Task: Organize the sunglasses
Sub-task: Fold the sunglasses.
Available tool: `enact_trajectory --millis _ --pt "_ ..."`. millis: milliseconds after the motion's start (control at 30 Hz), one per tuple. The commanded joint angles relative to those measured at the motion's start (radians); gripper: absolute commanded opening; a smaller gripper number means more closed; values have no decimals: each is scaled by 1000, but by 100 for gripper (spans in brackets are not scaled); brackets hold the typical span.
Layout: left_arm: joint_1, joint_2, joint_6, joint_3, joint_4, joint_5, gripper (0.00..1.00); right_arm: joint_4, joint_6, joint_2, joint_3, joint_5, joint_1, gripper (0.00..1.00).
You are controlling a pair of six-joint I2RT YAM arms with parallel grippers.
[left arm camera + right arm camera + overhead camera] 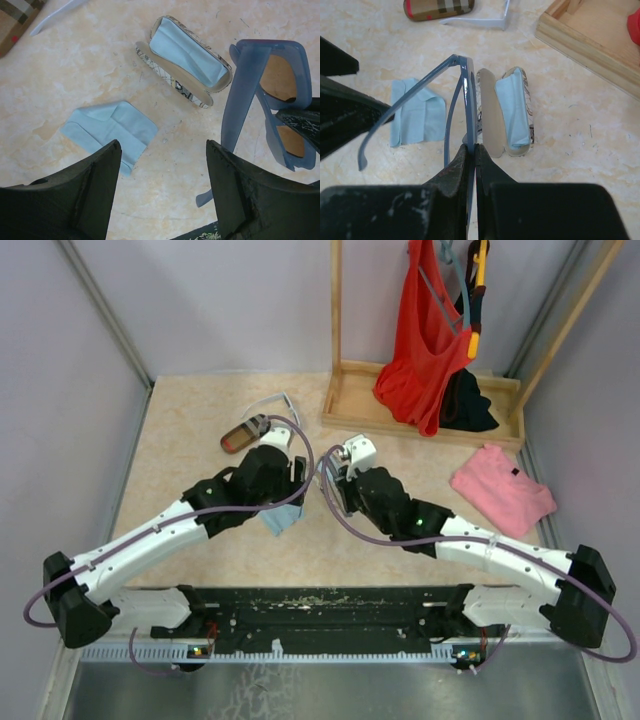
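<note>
My right gripper (471, 150) is shut on a pair of blue-framed sunglasses (465, 100) with brown lenses (270, 100), gripping the front of the frame edge-on and holding it above the table, arms unfolded. Just beside it lies an open patterned case (505, 115) with a light blue cloth inside. My left gripper (164, 150) hangs open over bare table, with nothing between its fingers, close to the left of the held sunglasses. A white pair of sunglasses (480, 21) lies farther back, next to a brown-striped case (437, 9).
A folded light blue cloth (110, 130) lies on the table under the left arm. The wooden rack base (350, 405) with a hanging red garment (425, 340) stands at the back right. A pink garment (502, 490) lies at the right.
</note>
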Motion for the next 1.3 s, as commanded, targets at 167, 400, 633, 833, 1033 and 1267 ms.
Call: enact_trajectory --millis 167,400,633,833,1033,1267 --pt "3 39 -42 -35 101 96 74 120 33 37 91 -9 13 0" --pt "3 58 -54 -24 148 121 74 150 70 45 65 -66 13 0" --pt "3 74 -59 -13 175 145 74 170 121 50 38 -98 13 0" --pt "2 87 -59 -12 187 158 74 166 136 44 25 -102 13 0" --pt "11 19 -71 -51 184 76 76 33 176 1 29 84 -26 0" --pt "132 -11 -164 -169 313 182 77 -53 241 -111 -60 32 -176 0"
